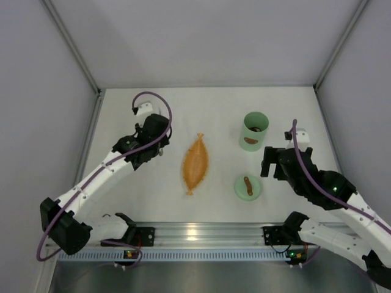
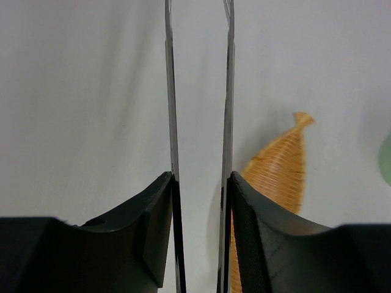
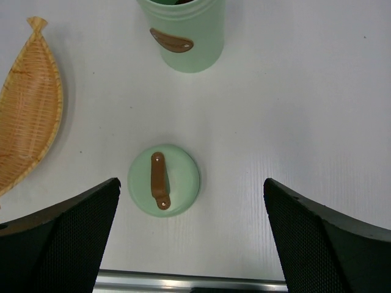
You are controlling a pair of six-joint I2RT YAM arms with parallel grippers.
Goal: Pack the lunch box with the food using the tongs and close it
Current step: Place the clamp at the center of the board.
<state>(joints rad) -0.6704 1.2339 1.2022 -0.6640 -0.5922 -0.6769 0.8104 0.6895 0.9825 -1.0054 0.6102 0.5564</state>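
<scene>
Clamping the tongs point(image 2: 173, 122) toward the left edge of the desk point(image 1: 208, 104), the left gripper point(image 2: 200, 183) has narrow jaws; the right gripper point(image 3: 190, 183) hangs, jaws wide, above the green lid point(image 3: 182, 174).

The pale mint-green cylindrical lunch box point(image 1: 252, 137) is standing upright and open-topped on the right part of the white bench point(image 1: 214, 104), its brown oval mark facing the near edge. Small dark brown food pieces point(image 1: 257, 129) are lying inside it, only partly showing. The thin silver-grey metal tongs point(image 2: 170, 122) are sitting between the pads of the left claw point(image 2: 201, 183), each straight arm pressing against one pad, the two arms running nearly parallel with a gap between them.
</scene>
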